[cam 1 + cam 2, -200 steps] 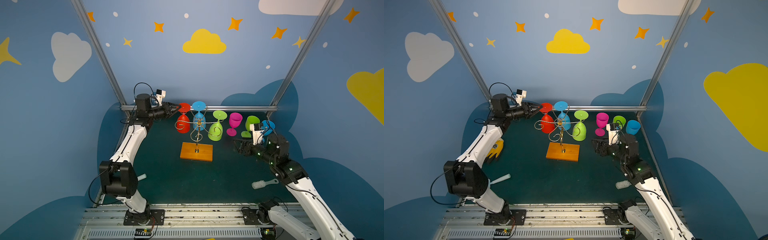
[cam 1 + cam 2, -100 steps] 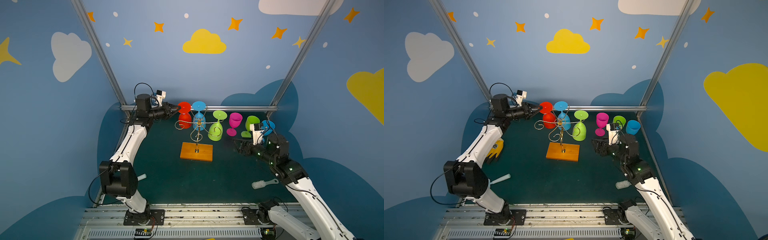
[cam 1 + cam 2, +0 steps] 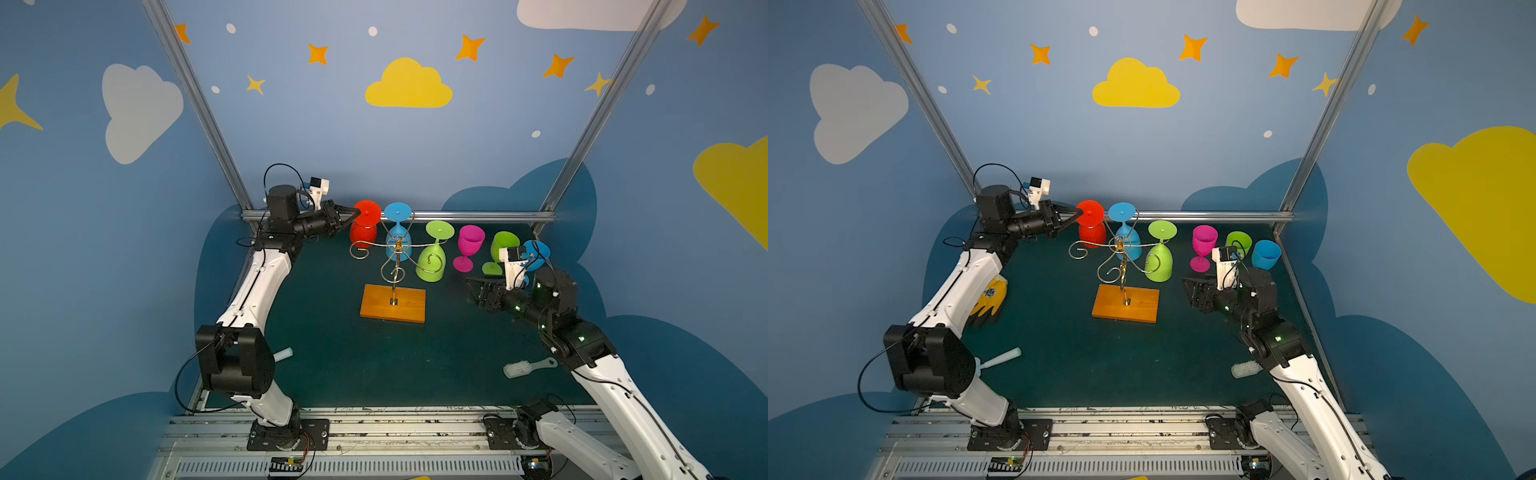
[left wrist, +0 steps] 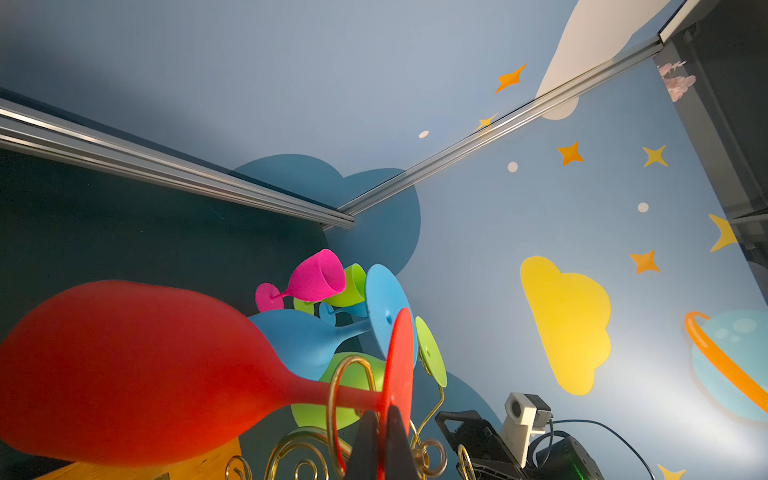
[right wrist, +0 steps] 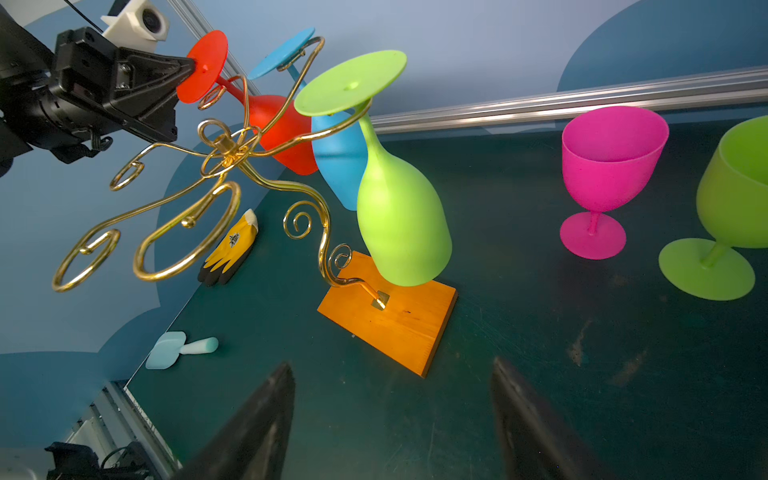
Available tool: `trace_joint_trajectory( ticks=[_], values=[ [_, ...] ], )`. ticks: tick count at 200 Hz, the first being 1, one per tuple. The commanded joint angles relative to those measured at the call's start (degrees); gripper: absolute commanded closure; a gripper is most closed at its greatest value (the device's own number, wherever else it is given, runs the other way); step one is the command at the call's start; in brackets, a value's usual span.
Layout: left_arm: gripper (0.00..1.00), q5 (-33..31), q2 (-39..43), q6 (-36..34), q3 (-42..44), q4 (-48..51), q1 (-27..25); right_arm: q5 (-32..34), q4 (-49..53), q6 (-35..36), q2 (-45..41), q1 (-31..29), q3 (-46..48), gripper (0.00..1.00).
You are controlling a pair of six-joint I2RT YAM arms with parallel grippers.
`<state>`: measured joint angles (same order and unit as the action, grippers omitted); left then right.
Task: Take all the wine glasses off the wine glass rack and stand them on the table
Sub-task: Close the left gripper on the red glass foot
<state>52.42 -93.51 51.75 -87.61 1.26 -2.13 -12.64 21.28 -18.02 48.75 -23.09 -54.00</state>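
Now my left gripper (image 3: 354,213) clamps the red wine glass (image 3: 363,235) by its foot, the disc hanging it upside down on the wine glass rack (image 3: 409,305); my right gripper (image 5: 391,368) hovers, fingers apart

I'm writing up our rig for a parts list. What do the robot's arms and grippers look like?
Both the left arm and right arm have white shells, black joint housings and looping black cables. The left gripper and right gripper have black tapered fingers. Green lights dot the right arm.

Top views: high, front, looking down. Wrist views: close; all share rack (image 3: 374,305).
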Motion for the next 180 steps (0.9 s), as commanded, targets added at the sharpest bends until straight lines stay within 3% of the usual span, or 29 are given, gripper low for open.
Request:
trace_joint_trajectory(
  ticks=[1,98,180],
  values=[
    [0.97,1.36,2.02,2.87,0.14,-5.03,0.60,0.47,0.41,0.20,-1.11,-0.29,-1.32,0.27],
    [0.97,1.10,0.79,4.68,-0.24,-7.23,-0.75,0.42,1.46,-0.17,-2.59,-0.46,-1.37,0.27],
    [0.97,1.85,0.66,2.25,-0.36,-4.67,-2.27,0.63,1.81,-0.21,-3.11,-0.55,-1.29,0.26]
  ],
)
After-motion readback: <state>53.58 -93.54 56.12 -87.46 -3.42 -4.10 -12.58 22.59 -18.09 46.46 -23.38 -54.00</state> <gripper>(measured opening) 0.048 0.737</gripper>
